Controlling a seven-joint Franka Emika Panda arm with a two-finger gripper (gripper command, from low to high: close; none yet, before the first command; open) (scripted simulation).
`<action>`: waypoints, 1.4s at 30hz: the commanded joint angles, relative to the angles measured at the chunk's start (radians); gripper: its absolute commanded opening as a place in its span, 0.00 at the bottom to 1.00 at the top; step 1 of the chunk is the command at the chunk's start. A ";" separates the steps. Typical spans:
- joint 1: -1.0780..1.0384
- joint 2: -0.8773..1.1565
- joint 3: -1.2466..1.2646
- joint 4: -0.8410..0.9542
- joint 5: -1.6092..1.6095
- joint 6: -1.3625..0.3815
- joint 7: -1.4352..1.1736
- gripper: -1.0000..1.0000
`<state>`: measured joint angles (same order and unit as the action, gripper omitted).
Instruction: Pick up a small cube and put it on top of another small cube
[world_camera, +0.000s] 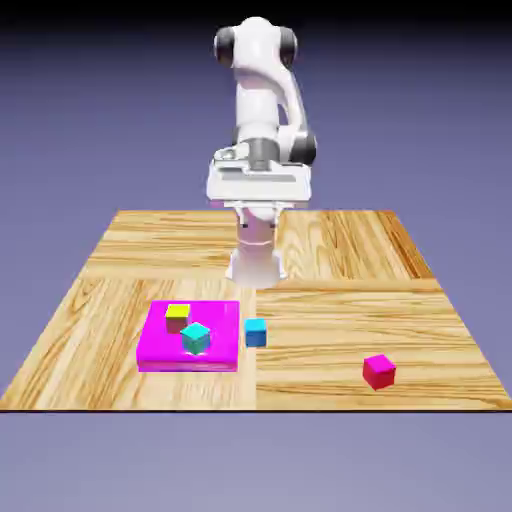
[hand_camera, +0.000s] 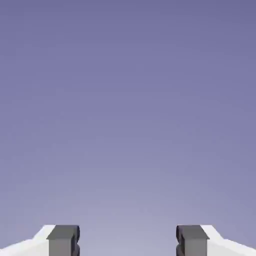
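Note:
The small magenta-red cube (world_camera: 379, 371) sits alone on the wooden table near the front edge, at the exterior view's right. The other small cube, with a yellow top and brownish sides (world_camera: 178, 316), stands on the back part of a flat magenta slab (world_camera: 160, 348) at the exterior view's left. My gripper (world_camera: 258, 203) hangs high above the table's far middle, far from both cubes. In the hand view my gripper (hand_camera: 128, 243) is open: the two grey fingertips (hand_camera: 63, 240) stand wide apart with only the blue-violet backdrop between them.
A teal-green cube (world_camera: 196, 338) also rests on the slab, in front of the yellow-topped one. A blue cube (world_camera: 256, 332) stands on the table (world_camera: 340, 260) just beside the slab's right edge. The arm's base rises at the table's far middle.

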<state>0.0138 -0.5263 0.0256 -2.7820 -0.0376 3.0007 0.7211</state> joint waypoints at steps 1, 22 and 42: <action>0.001 0.036 0.021 0.023 -0.031 -0.030 -0.017 0.50; 0.032 0.797 0.467 0.511 -0.685 -0.663 -0.363 0.50; 0.044 1.089 0.628 0.696 -0.950 -0.912 -0.514 0.00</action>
<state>0.0579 0.5625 0.6536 -2.0863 -0.9843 2.0878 0.2060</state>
